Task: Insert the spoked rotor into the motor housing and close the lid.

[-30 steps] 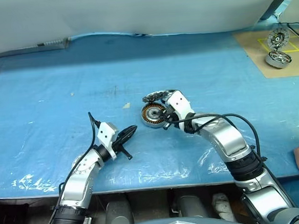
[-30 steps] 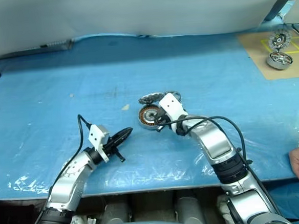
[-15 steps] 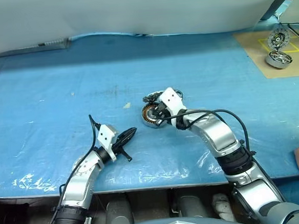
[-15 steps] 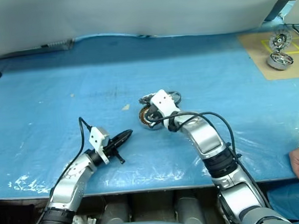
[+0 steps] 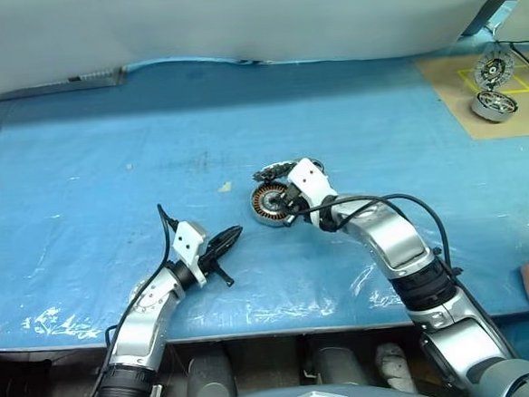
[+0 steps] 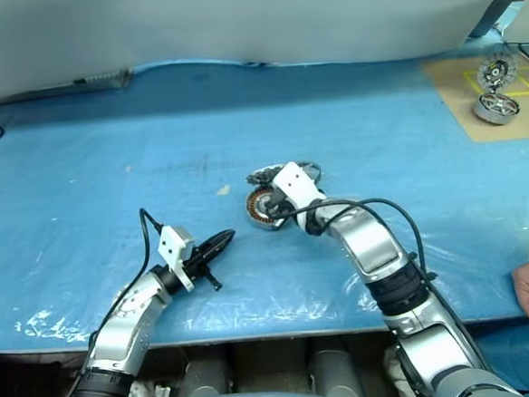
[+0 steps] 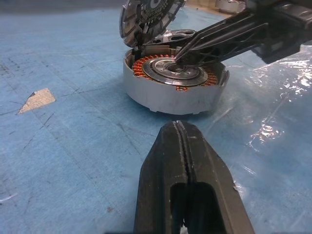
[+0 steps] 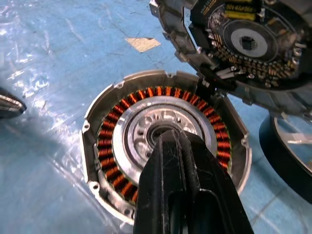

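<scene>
I see my right gripper [image 8: 170,139] with its fingers pressed together, empty, its tip directly over the silver centre of the motor housing [image 8: 105,146]. The lid [image 8: 243,44] stands open just beyond those fingertips, finned face showing. The spoked rotor [image 8: 287,156] lies on the blue table [image 5: 107,155] just beside the housing. My left gripper [image 7: 178,127] is also closed and empty, pointing at the housing's wall, near but apart.

Both arms are silver-grey metal segments joined by black ribbed collars. Each wrist carries a white boxy camera block, with a thin black cable looping back along the forearm. The jaws are glossy black, tapered plastic.
</scene>
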Controlling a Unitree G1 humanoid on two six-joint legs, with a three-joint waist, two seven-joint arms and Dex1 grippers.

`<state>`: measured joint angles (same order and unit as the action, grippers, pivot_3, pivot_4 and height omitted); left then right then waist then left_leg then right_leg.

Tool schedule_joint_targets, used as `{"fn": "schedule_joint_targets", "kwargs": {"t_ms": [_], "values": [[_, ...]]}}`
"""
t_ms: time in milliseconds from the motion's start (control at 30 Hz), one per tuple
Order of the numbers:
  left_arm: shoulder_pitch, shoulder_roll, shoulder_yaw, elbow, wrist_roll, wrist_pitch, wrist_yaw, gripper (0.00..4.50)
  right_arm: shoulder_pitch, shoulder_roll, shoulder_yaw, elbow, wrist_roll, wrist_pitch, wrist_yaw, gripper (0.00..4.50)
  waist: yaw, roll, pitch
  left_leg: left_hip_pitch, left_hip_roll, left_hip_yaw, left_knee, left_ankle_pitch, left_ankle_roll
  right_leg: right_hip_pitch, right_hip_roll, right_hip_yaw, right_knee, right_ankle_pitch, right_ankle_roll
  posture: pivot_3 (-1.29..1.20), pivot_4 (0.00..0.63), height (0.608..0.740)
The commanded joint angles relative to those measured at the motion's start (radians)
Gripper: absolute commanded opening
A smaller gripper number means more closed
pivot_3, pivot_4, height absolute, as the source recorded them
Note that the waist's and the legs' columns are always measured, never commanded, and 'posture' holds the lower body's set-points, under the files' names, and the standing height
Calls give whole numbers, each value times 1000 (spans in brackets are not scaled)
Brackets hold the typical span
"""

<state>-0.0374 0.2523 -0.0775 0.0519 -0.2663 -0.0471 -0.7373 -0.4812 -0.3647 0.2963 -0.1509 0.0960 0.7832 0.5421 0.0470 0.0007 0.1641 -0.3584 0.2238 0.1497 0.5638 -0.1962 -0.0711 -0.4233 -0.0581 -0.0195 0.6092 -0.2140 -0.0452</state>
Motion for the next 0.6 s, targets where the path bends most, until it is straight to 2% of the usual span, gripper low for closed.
{"fn": "schedule_joint_targets", "kwargs": {"t_ms": [33,267,600], "values": [[-6,1,0,-4,-4,-22,-8,0,7,-11,-16,-38,4,12,5,69,0,0,0,1,0,0,0,0,0,1,0,0,0,0,0,0,150,740],[-8,3,-3,-2,-3,-20,-10,0,-24,4,-35,-46,13,11,-2,69,-2,0,0,4,0,1,0,0,0,2,0,1,2,0,0,0,150,740],[-13,5,-5,-7,-2,-13,-10,0,-53,63,19,3,-14,4,-14,69,-2,0,0,4,0,1,0,0,0,2,0,1,2,0,0,0,150,740]]}}
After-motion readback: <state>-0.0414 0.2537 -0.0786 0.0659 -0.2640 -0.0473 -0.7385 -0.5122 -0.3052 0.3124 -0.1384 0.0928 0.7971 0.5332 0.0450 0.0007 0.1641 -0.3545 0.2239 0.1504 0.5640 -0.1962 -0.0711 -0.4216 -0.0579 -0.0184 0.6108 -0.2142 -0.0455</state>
